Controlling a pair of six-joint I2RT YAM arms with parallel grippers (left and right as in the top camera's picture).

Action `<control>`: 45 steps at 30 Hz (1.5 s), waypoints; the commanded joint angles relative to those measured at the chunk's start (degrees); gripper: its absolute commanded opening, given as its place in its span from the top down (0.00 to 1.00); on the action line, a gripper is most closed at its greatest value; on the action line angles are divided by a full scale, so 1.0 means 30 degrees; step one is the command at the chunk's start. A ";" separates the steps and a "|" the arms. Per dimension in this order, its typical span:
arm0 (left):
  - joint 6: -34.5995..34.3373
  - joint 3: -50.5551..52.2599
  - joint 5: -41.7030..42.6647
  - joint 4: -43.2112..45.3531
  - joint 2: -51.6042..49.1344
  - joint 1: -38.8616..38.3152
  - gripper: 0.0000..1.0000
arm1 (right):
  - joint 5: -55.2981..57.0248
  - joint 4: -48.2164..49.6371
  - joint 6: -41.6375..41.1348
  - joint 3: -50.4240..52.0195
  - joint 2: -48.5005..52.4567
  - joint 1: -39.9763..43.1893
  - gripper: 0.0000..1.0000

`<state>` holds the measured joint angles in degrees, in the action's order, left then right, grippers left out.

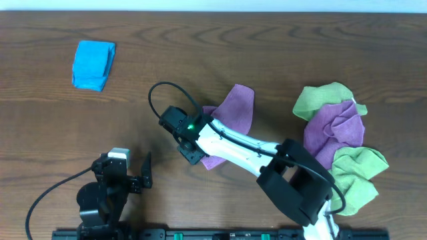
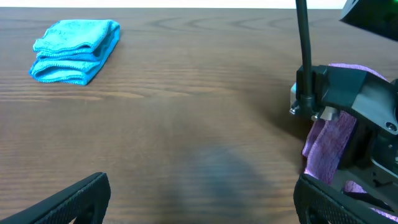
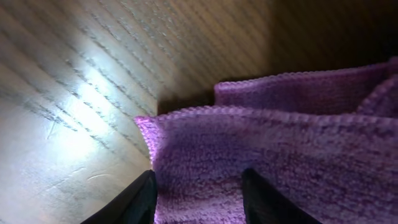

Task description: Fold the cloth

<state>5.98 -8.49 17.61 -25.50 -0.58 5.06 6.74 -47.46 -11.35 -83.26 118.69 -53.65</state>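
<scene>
A purple cloth (image 1: 237,110) lies crumpled at mid table, one corner pointing to the back. My right gripper (image 1: 189,138) is low over its left edge. In the right wrist view the fingers (image 3: 196,199) are closing on a bunched fold of this purple cloth (image 3: 280,143), right by its hemmed corner. The left wrist view shows the cloth (image 2: 329,143) lying under the right gripper. My left gripper (image 1: 141,177) is open and empty near the front left, its fingers (image 2: 202,205) wide apart over bare wood.
A folded blue cloth (image 1: 93,65) lies at the back left and also shows in the left wrist view (image 2: 74,50). A heap of green and purple cloths (image 1: 340,140) lies at the right. A black cable (image 1: 160,93) loops behind the right gripper.
</scene>
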 commanded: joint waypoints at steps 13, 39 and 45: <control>-0.0073 0.0372 -0.0015 -0.0073 0.0109 -0.0073 0.05 | 0.0772 0.0087 -0.0495 -0.0036 0.1013 -0.0146 0.99; -0.0073 0.0372 -0.0015 -0.0073 0.0109 -0.0073 0.05 | 0.2696 -0.4430 -0.0852 -0.2339 -0.5850 0.1668 0.93; -0.0073 0.0372 -0.0015 -0.0073 0.0109 -0.0073 0.05 | 0.2696 -0.5056 -0.0852 -0.2339 -0.5945 0.1909 0.98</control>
<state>5.98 -8.49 17.61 -25.50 -0.58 5.06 14.00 -62.39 -13.45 -89.32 102.15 -48.40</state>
